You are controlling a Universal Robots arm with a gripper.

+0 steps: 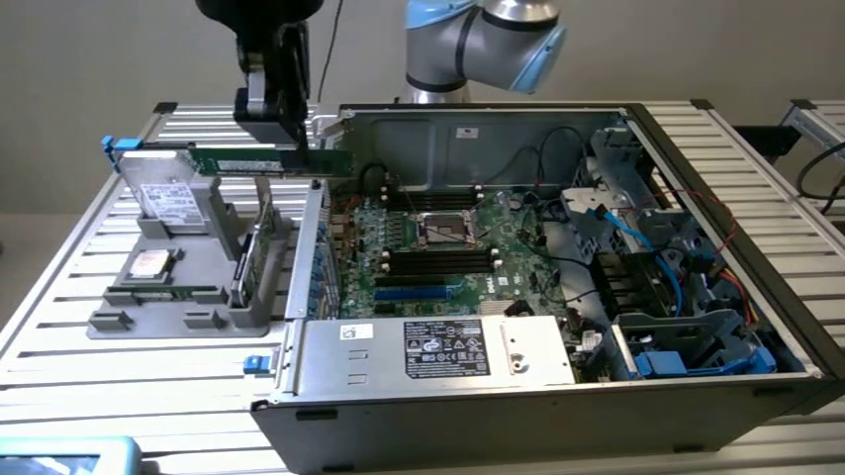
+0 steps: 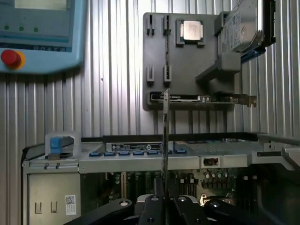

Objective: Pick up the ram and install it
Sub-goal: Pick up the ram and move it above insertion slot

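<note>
The ram point(image 1: 251, 160) is a long thin green stick, held level in the air above the grey parts holder point(image 1: 172, 297), with one end reaching over the wall of the open computer case point(image 1: 528, 124). My gripper point(image 1: 293, 146) comes down from above and is shut on it near its middle, a little toward the case. In the wrist view the ram point(image 2: 165, 136) shows edge-on as a thin line running out from between my fingers, where the gripper point(image 2: 165, 197) clamps it. Long black slots point(image 1: 436, 259) lie on the motherboard point(image 1: 456, 213) inside the case, lower and to the exterior view's right of the ram.
The parts holder carries a hard drive point(image 1: 165, 193), a processor chip point(image 1: 148, 262) and an upright green card point(image 1: 264, 242). A power supply point(image 1: 436, 346), cables and drive bays fill the case's near and right parts. A teach pendant point(image 2: 42, 33) with a red button lies on the slatted table point(image 1: 79, 376).
</note>
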